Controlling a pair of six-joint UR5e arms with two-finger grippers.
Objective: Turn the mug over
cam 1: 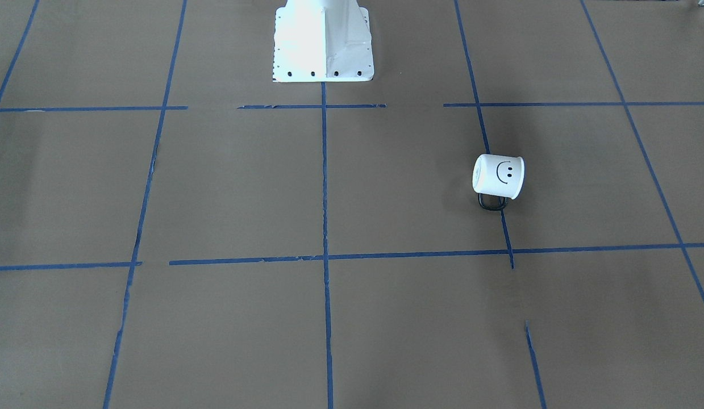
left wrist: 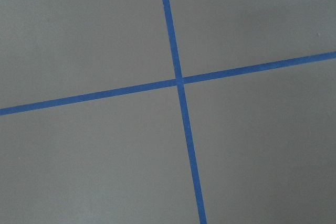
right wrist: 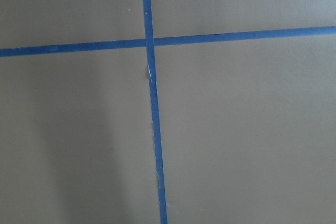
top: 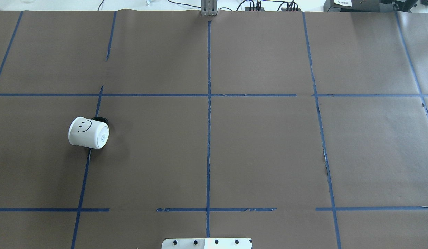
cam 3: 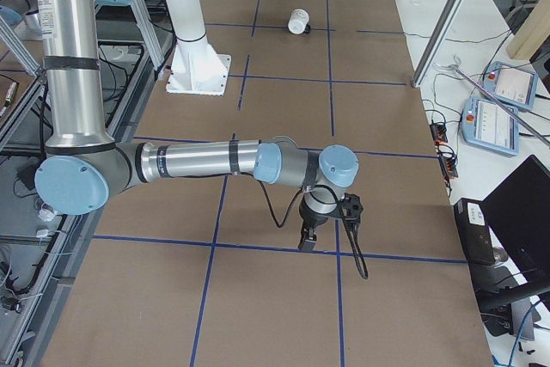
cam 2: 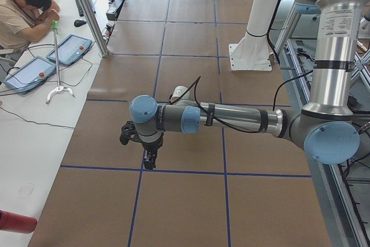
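The white mug (top: pixel 88 132) with a black smiley face lies on its side on the brown paper, on the robot's left half. Its base faces the table's middle and its black loop handle (cam 1: pixel 492 204) points to the operators' side. It also shows in the front-facing view (cam 1: pixel 498 176), small in the right side view (cam 3: pixel 298 21), and partly behind the arm in the left side view (cam 2: pixel 180 92). My left gripper (cam 2: pixel 149 159) hangs over the table near its left end, apart from the mug. My right gripper (cam 3: pixel 307 240) hangs near the right end. I cannot tell whether either is open or shut.
The white robot pedestal (cam 1: pixel 323 42) stands at the table's robot side. Blue tape lines (top: pixel 209 121) grid the paper. An operator (cam 2: pixel 23 10) and teach pendants (cam 2: pixel 70 49) are beyond the far edge. Both wrist views show only paper and tape.
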